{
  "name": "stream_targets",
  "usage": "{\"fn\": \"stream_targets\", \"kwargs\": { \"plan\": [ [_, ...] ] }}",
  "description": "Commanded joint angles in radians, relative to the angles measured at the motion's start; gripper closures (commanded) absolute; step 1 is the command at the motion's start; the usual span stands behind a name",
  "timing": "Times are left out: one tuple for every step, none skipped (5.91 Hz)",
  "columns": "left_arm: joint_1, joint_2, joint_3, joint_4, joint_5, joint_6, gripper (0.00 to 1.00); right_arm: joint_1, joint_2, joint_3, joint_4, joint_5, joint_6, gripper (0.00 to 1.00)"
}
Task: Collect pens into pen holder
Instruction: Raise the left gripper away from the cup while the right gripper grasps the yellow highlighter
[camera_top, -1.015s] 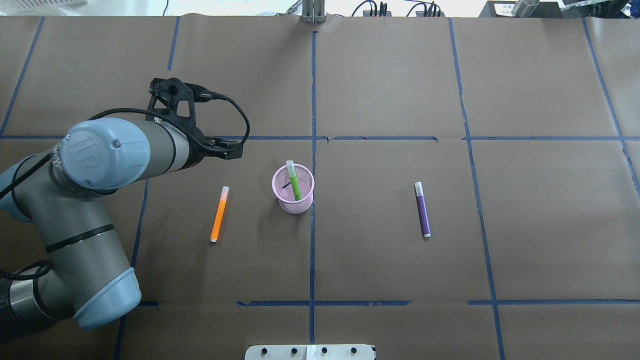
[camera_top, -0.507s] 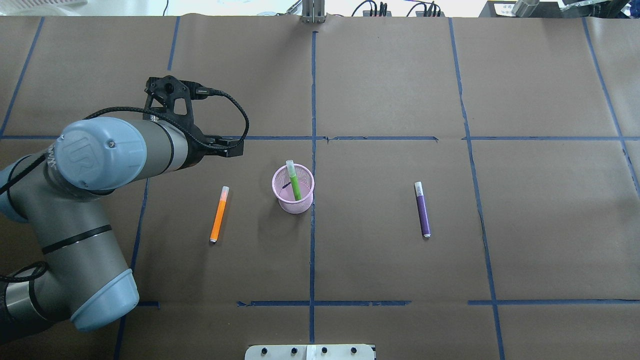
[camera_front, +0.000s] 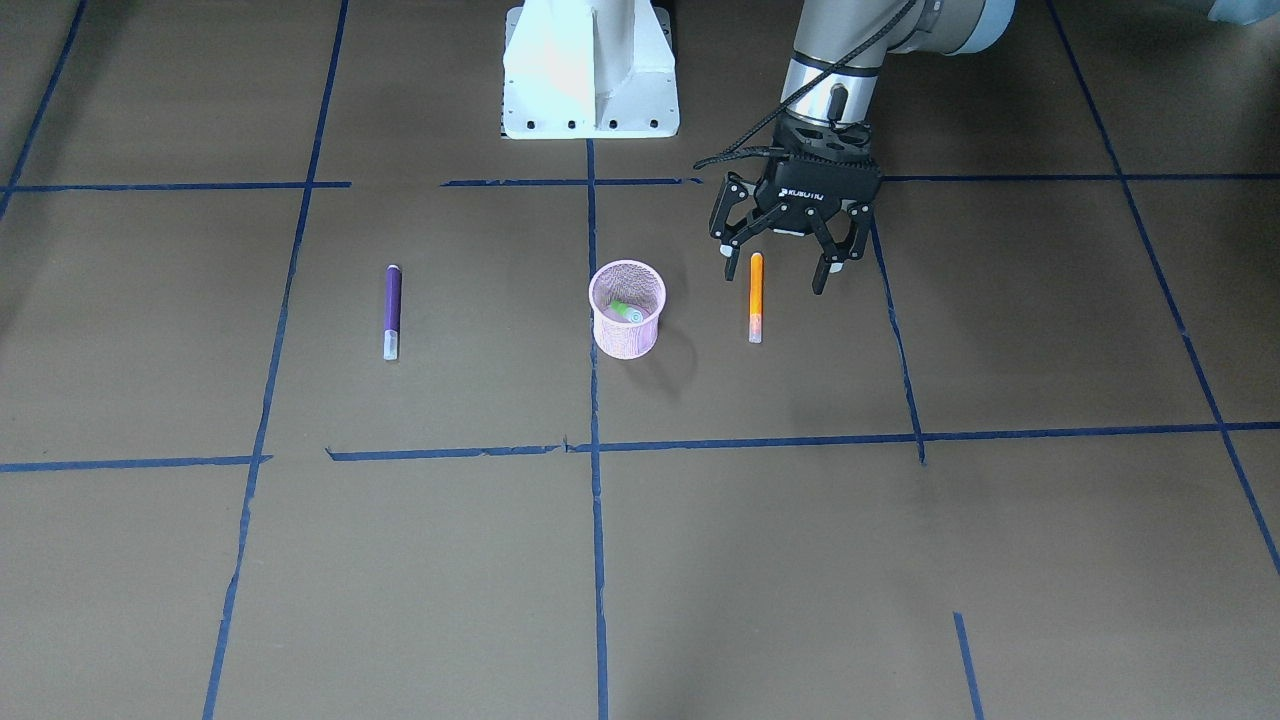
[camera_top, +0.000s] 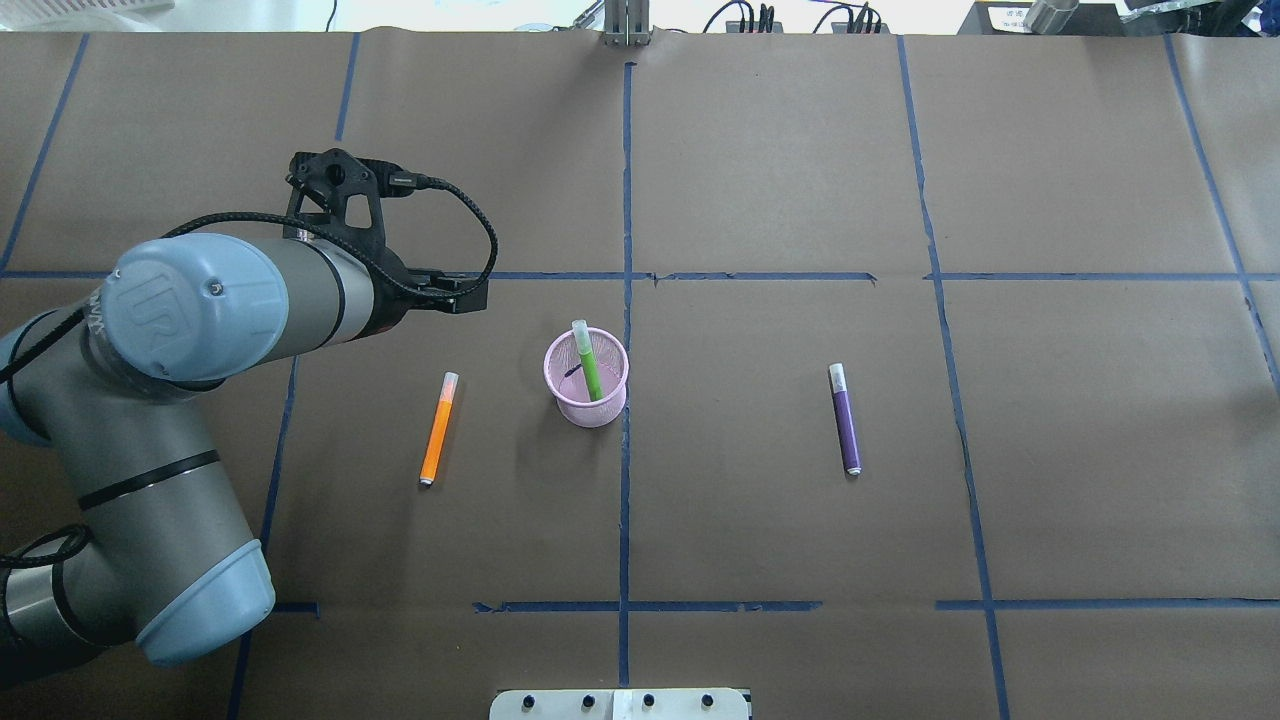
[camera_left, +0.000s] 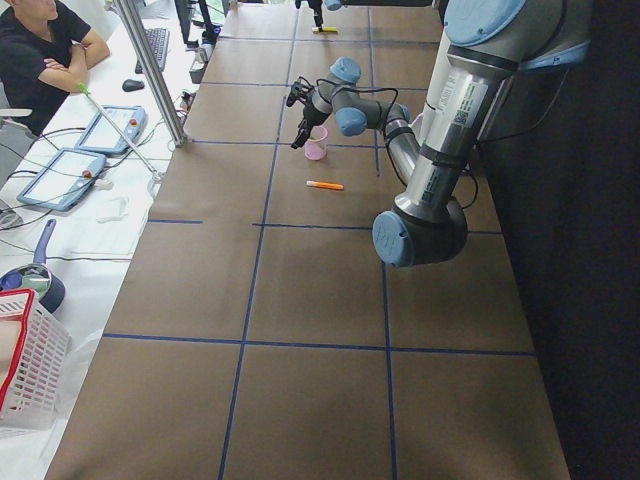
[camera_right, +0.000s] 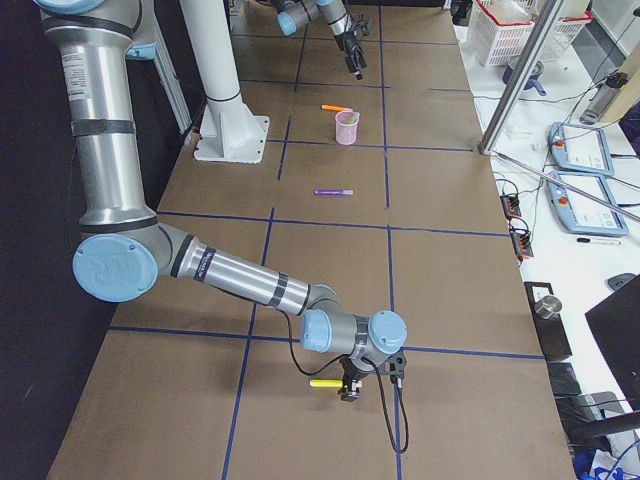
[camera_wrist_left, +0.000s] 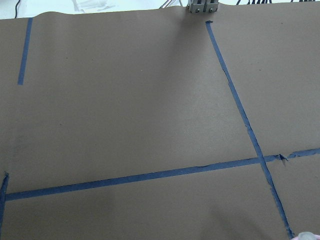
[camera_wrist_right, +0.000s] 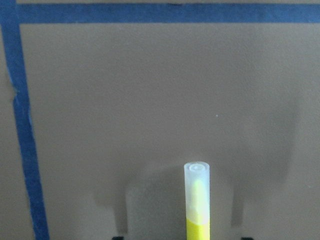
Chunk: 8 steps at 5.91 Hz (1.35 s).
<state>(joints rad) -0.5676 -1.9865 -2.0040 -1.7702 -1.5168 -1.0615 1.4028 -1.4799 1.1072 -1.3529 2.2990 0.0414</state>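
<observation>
Brown paper covers the table (camera_top: 760, 500), with blue tape lines cutting it into squares. At the centre, just beside the middle tape line, stands the pink holder (camera_top: 590, 415), upright. Already inside, the green pen (camera_top: 589, 368), leaning on the far rim with its pale cap poking out above it. Flat on the paper near the holder, on the robot's left, the orange pen (camera_top: 437, 430), cap pointing away from the robot. Farther out on the robot's right, also flat, the purple pen (camera_top: 846, 420), cap likewise at the far end.

Up to the left gripper (camera_front: 778, 266): raised off the table, pointing down, fingers spread wide, gripping nothing. From the front camera, fingertips framing the orange pen's capless end, no contact.

Now down to the table's far right end, well apart from the holder: right gripper (camera_right: 347, 390) low at the paper, yellow pen (camera_wrist_right: 197, 205) right at it, sticking out from between the fingers, cap end leading. Clamped or merely straddled? Merely straddled, so far.

Beyond the table's edge in the left side view, a seated operator (camera_left: 40, 50), arms folded.
</observation>
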Motion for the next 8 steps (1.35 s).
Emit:
{"fn": "stream_targets", "kwargs": {
  "plan": [
    [0.0,0.0,-0.001,0.0,0.0,0.0,0.0,-0.007,0.001,-0.01,0.0,-0.003,-0.002,0.19],
    [0.0,-0.001,-0.001,0.0,0.0,-0.002,0.0,-0.008,0.0,-0.01,0.0,-0.004,-0.002,0.22],
    [0.0,0.0,-0.001,0.0,0.0,-0.002,0.0,-0.008,0.001,-0.018,0.0,-0.004,0.0,0.28],
    [0.0,0.0,-0.001,0.0,0.0,-0.002,0.0,-0.008,0.001,-0.021,0.0,-0.004,0.001,0.47],
    [0.0,-0.001,-0.001,0.0,0.0,-0.002,0.0,-0.008,0.0,-0.026,0.0,-0.004,0.002,0.68],
    [0.0,0.0,-0.001,0.0,0.0,-0.002,0.0,-0.007,0.0,-0.033,0.001,-0.003,0.002,0.78],
    [0.0,0.0,-0.001,0.0,0.0,-0.002,0.0,-0.007,0.003,-0.032,0.001,-0.003,0.002,0.98],
    [0.0,-0.001,-0.001,0.0,-0.002,-0.003,0.0,0.005,0.009,0.005,0.001,0.006,0.003,1.0]
  ]
}}
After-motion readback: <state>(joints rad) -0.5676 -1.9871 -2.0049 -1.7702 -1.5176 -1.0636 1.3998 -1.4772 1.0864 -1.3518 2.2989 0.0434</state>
